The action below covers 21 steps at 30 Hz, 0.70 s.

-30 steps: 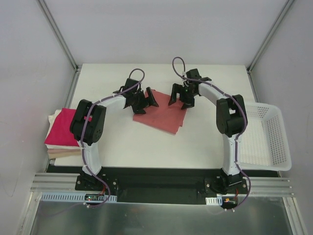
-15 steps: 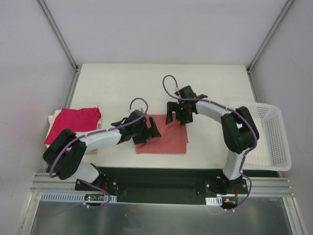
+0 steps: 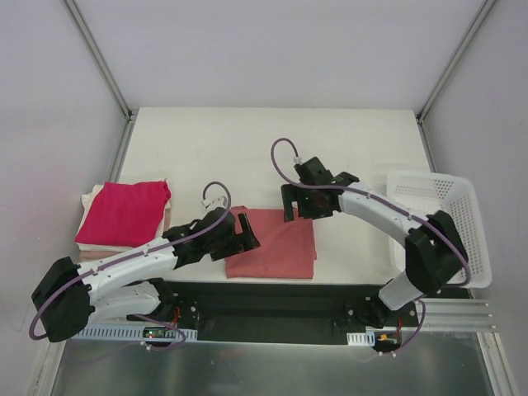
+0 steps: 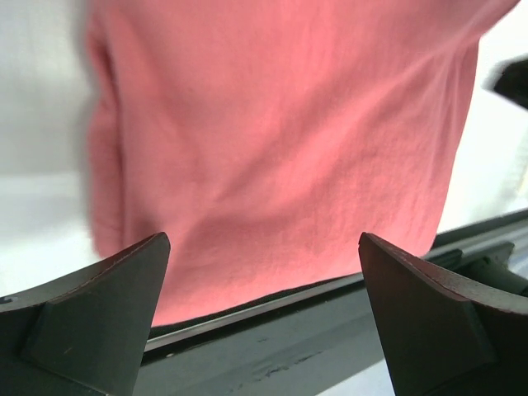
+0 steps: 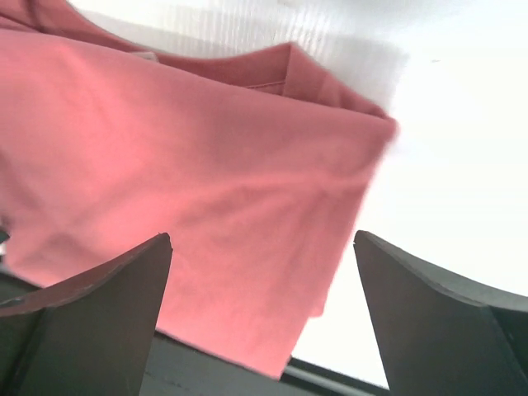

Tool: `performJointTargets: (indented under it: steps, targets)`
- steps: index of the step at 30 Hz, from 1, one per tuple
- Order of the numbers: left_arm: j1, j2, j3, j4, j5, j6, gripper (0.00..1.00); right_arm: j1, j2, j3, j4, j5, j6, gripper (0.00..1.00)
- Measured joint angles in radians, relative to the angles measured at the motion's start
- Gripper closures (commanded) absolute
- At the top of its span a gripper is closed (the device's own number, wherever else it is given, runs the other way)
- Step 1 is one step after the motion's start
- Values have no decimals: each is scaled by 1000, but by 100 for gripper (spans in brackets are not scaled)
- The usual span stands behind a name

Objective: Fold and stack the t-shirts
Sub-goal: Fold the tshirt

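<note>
Since a second ago both arms have drawn back from mid-table toward their bases. The folded salmon t-shirt (image 3: 276,252) has come with them and now lies flat at the near edge of the table (image 3: 272,148). The left gripper (image 3: 241,236), at the shirt's left side, and the right gripper (image 3: 302,205), at its far edge, both stand with jaws spread wide, holding nothing. The magenta t-shirt (image 3: 124,213) lies folded on the cream t-shirts (image 3: 91,200) at the table's left edge, well apart from the white mesh basket (image 3: 462,247) on the right.
</note>
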Motion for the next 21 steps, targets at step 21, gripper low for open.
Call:
performJointTargets:
  steps: [21]
  targets:
    - [221,320,179,-169,-41,201,19,-19,-791,-302,-220,352,92,3]
